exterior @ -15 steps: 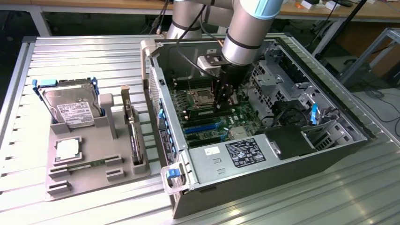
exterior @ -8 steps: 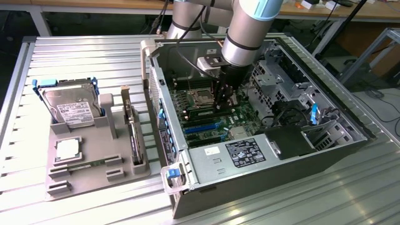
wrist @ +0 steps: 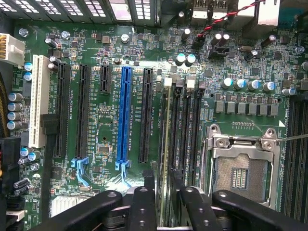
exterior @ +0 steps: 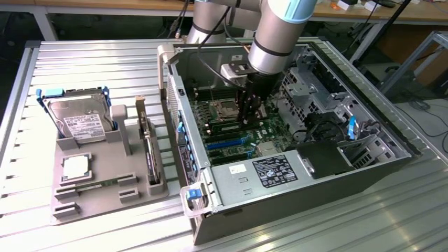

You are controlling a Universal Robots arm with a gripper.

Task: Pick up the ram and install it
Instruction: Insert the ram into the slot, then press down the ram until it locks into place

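The ram (wrist: 165,144) stands on its long edge in a memory slot on the motherboard, beside the processor socket (wrist: 240,168); I see it end-on as a thin green strip. My gripper (wrist: 162,182) straddles its near end, and its dark fingers (wrist: 149,192) stand a little apart from the stick on each side, so it is open. In the exterior view the gripper (exterior: 250,119) reaches straight down into the open computer case (exterior: 294,173), low over the board next to the socket (exterior: 225,109).
Blue and black expansion slots (wrist: 125,115) lie beside the memory slots. Drive cages and cables (exterior: 329,126) crowd the case on the exterior view's right. Outside the case a grey holder (exterior: 133,194) carries a hard drive (exterior: 81,118), a processor chip (exterior: 75,167) and an upright card (exterior: 147,147).
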